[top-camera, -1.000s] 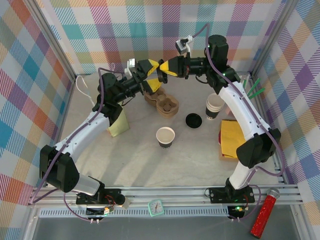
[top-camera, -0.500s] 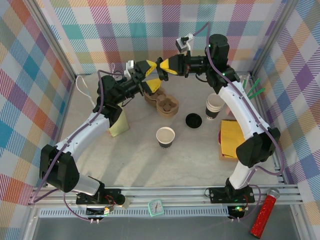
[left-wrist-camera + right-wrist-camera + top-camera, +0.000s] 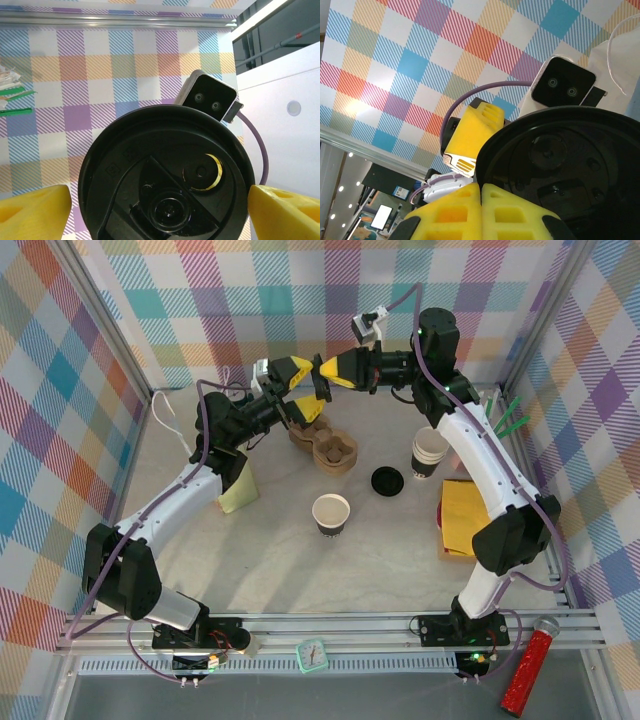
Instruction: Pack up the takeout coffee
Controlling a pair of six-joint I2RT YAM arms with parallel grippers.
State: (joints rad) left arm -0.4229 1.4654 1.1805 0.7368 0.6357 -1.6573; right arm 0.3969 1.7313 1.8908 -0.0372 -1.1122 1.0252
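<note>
A black plastic lid (image 3: 165, 175) hangs in the air at the back of the table. My right gripper (image 3: 481, 189) is shut on its rim, and the lid's underside (image 3: 560, 165) shows beside the yellow pads. My left gripper (image 3: 160, 200) is open, with one yellow finger (image 3: 35, 210) on each side of the lid. The right one is close to the rim and a slim gap shows on the left. From above, the left gripper (image 3: 303, 388) and right gripper (image 3: 324, 370) meet tip to tip. The takeout coffee cup (image 3: 331, 512), cream paper, stands lidless mid-table.
A cardboard cup carrier (image 3: 327, 447) lies under the grippers. A second black lid (image 3: 387, 481) lies flat, right of the cup. A stack of lidless cups (image 3: 430, 451), yellow napkins (image 3: 460, 518) and green sticks (image 3: 510, 416) are on the right. A pale yellow bag (image 3: 238, 487) is on the left.
Both grippers have kept still, the lid staying between them. Nothing on the table has moved.
</note>
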